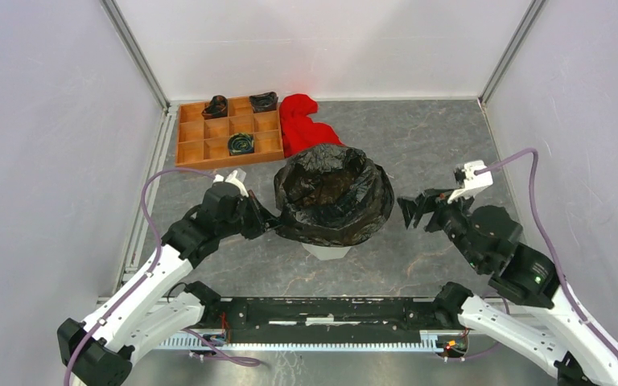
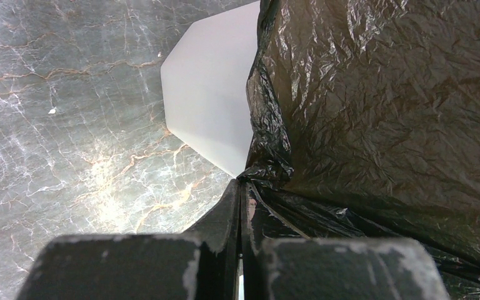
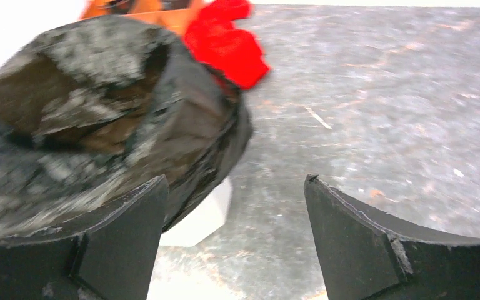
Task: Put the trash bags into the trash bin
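a black trash bag is sitting over the white trash bin [image 1: 327,250] on the table [image 1: 442,145], the left end effector [image 1: 267,219] is pinching a fold, the right end effector [image 1: 413,213] is hanging spread and empty, and a hard tug could be tipping the bin over.

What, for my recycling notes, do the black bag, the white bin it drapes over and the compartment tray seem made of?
The trash bag: thin plastic film, glossy black, going by its fine crinkles and glints. The trash bin: likely plastic, smooth matte white with flat facets. The tray: probably wood, orange-brown with thin dividers; grain too small to see.
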### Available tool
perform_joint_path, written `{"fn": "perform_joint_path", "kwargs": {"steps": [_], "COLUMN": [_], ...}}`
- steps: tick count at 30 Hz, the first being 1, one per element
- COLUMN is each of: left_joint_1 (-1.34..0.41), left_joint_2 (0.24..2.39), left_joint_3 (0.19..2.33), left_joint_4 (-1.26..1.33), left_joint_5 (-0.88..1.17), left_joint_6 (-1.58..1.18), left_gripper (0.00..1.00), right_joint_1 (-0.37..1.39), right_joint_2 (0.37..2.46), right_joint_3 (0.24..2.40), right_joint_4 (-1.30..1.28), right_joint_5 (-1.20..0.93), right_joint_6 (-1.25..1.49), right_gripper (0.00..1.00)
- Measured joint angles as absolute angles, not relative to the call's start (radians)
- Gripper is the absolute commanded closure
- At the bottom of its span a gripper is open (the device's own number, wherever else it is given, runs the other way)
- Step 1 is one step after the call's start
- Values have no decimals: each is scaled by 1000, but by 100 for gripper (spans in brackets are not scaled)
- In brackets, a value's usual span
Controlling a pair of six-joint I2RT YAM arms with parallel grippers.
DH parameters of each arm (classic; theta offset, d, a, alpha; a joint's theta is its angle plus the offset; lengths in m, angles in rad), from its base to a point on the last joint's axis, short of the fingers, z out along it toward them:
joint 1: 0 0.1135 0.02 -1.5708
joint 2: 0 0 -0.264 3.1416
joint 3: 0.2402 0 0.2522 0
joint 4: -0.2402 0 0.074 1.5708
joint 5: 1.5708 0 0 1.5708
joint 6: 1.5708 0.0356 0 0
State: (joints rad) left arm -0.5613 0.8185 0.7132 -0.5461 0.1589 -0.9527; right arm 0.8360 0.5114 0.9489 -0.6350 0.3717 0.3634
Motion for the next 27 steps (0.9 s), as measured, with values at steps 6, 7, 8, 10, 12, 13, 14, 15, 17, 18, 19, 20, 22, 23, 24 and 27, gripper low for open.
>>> {"fn": "perform_joint_path", "kwargs": {"steps": [6,7,8,10,12,13,14,15,17,18,19,20,22,23,24,27], "left_joint_1": [-561,-561,-561,-561,-561,-561,-561,-561,-561,-561,-561,-561,-561,-561,-561,-561], "left_joint_2": [816,815,813,810,810,812,815,819,832,837,842,847,849,850,850,850], "left_joint_3": [718,721,725,728,730,730,730,730,730,730,730,730,730,730,730,720], "left_joint_4": [-553,-554,-554,-553,-552,-552,-552,-551,-551,-550,-549,-547,-543,-541,-537,-513], "left_joint_5": [154,150,146,138,136,136,136,137,138,138,139,141,141,142,142,151], "left_joint_6": [-953,-953,-953,-953,-953,-952,-953,-953,-953,-952,-952,-952,-952,-953,-953,-953], "left_gripper": [98,98,98,98,98,98,98,98,98,98,98,98,98,98,98,98], "right_joint_1": [836,836,836,831,821,813,802,791,774,766,761,756,754,752,752,752], "right_joint_2": [678,695,720,733,728,726,725,723,723,723,721,721,720,720,720,712], "right_joint_3": [950,950,946,925,892,879,860,839,801,776,748,716,670,643,621,574], "right_joint_4": [-625,-619,-605,-571,-530,-513,-486,-462,-422,-400,-377,-353,-321,-303,-288,-250], "right_joint_5": [597,604,605,590,558,543,519,495,459,438,417,394,364,352,344,344], "right_joint_6": [406,407,408,413,421,422,423,424,426,428,432,436,442,442,442,428], "right_gripper": [15,15,16,19,25,28,32,36,48,54,59,63,70,74,78,92]}}
